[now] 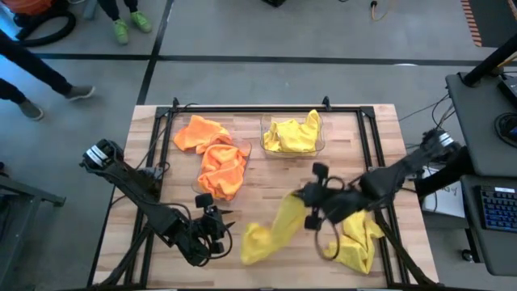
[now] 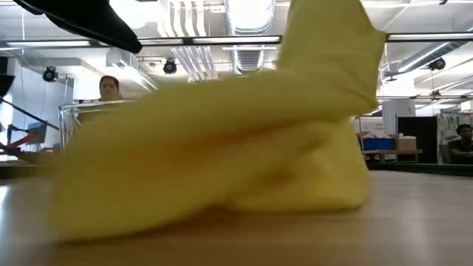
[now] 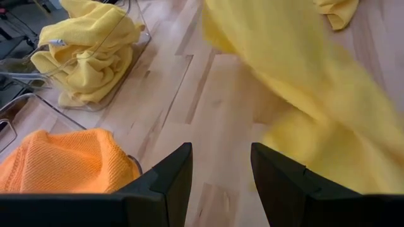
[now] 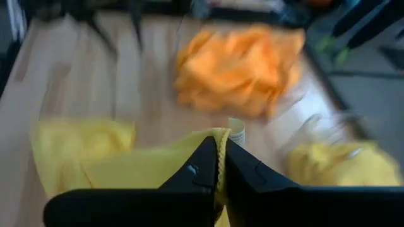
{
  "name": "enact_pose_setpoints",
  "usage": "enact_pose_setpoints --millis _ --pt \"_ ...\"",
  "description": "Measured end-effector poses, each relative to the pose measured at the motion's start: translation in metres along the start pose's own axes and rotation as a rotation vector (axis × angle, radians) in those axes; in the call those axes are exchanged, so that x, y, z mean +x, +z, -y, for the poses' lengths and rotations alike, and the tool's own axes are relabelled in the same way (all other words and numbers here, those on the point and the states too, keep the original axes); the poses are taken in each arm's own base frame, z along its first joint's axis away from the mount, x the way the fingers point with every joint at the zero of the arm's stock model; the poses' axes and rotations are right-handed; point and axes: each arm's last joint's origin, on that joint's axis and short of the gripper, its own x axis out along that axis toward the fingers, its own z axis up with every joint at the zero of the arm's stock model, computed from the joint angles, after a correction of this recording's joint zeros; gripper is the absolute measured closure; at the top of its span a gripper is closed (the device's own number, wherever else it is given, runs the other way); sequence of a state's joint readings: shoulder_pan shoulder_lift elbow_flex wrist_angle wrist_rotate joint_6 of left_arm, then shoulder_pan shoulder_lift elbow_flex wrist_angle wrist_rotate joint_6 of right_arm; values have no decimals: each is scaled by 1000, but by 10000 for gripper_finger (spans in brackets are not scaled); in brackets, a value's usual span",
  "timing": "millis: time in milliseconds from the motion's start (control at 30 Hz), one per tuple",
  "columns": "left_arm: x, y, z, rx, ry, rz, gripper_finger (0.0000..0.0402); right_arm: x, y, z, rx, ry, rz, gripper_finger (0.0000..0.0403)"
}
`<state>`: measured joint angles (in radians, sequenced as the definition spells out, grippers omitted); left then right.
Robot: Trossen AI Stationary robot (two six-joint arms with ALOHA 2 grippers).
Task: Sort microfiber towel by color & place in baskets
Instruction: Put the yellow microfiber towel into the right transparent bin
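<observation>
My right gripper [image 1: 309, 208] is shut on a yellow microfiber towel [image 1: 271, 226], which slants from the fingers down to the table's near edge. In the low view this towel [image 2: 222, 148] fills the picture, its lower part lying on the wood. My left gripper [image 3: 221, 170] stands open just left of that towel, touching nothing. Another yellow towel [image 1: 357, 241] lies crumpled at the near right. The far clear basket [image 1: 321, 147] holds yellow towels [image 1: 292, 136]. Orange towels [image 1: 220, 166] are piled to its left, over a second clear basket [image 1: 246, 147]. My right gripper pinches the yellow towel between its two fingers at a bunched edge [image 4: 221, 140] beside a small white label [image 4: 235, 132]. The fingers slant downward at it. The towel's held end is lifted and the cloth drapes down, with its far end [image 1: 254, 242] on the table.
A black metal frame [image 1: 242, 111] runs around the table's far and side edges. Bare wood lies between the baskets and the near edge. A person's legs [image 1: 48, 77] show on the floor beyond the far left corner.
</observation>
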<state>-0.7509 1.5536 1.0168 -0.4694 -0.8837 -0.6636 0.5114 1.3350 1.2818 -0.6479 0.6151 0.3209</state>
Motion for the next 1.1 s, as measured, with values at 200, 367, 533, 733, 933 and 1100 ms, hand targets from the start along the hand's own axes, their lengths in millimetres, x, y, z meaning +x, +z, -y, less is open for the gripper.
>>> enact_pose_setpoints --millis 200,367,533,733,933,1100 --pt "0 0 0 0 0 0 256 -33 23 37 16 -65 189 394" --pt "0 0 0 -1 0 1 256 -49 39 56 -8 -92 333 394" --pt "1 0 0 -3 2 0 256 -64 59 76 -35 -158 467 394" --pt "1 1 -1 -4 4 0 256 -77 81 103 -51 -263 532 394" --pt "2 0 -1 -3 6 -1 256 -82 93 134 -29 -399 544 394" --pt "2 1 -2 -3 18 5 256 -88 103 161 6 -528 603 394"
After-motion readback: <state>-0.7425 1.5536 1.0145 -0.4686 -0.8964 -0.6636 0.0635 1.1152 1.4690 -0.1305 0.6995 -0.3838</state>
